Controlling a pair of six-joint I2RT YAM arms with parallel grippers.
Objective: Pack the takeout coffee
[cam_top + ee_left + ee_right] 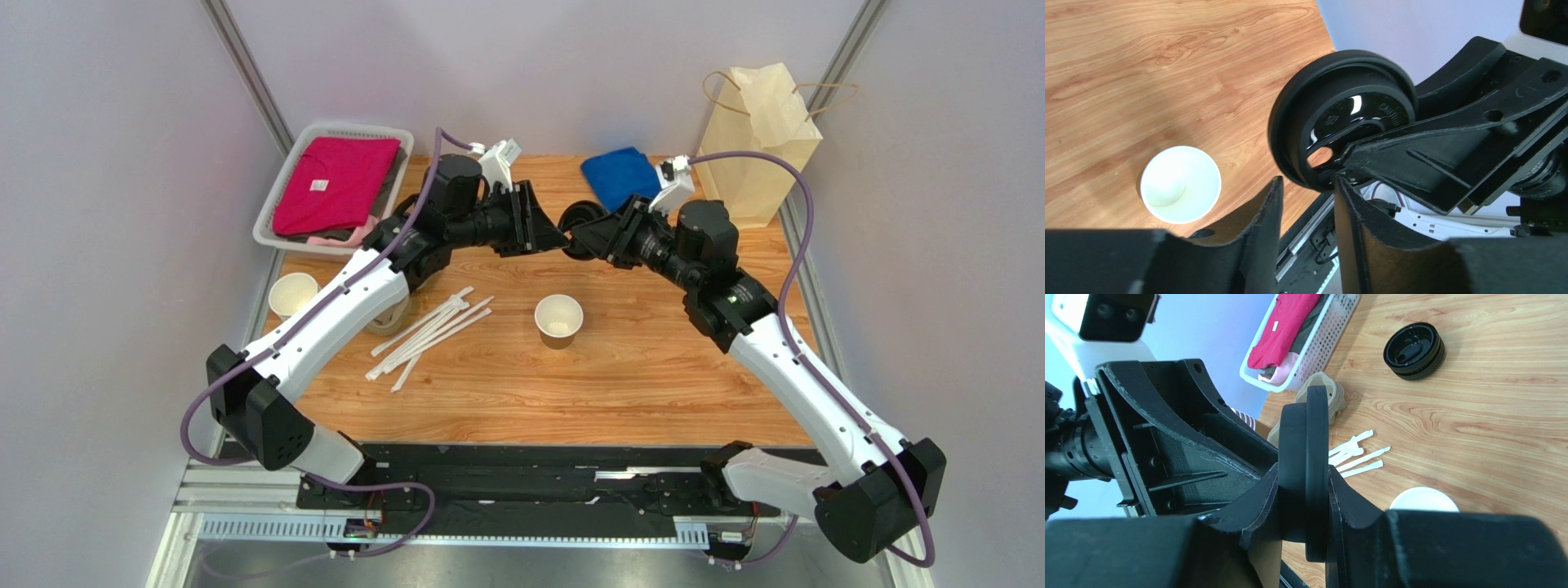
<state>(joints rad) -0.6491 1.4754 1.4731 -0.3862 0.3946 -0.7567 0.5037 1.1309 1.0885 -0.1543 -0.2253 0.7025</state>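
we log two arms | left arm [350, 300] and right arm [803, 380]: white tube links, bulky black joint housings | purple cable [187, 423] along each | white camera block [499, 159] at each wrist | left gripper [1306, 193], right gripper [1301, 490]: matte black, ribbed angular plates, rough-edged fingers [1260, 233]

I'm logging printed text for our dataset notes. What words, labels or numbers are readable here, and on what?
"CAUTIO": raised letters on the black lid, the end hidden.
A small mark nearer the lid's middle: too blurred to read.
The white tag on the pink shirt: too small to read.
Nothing else is legible.
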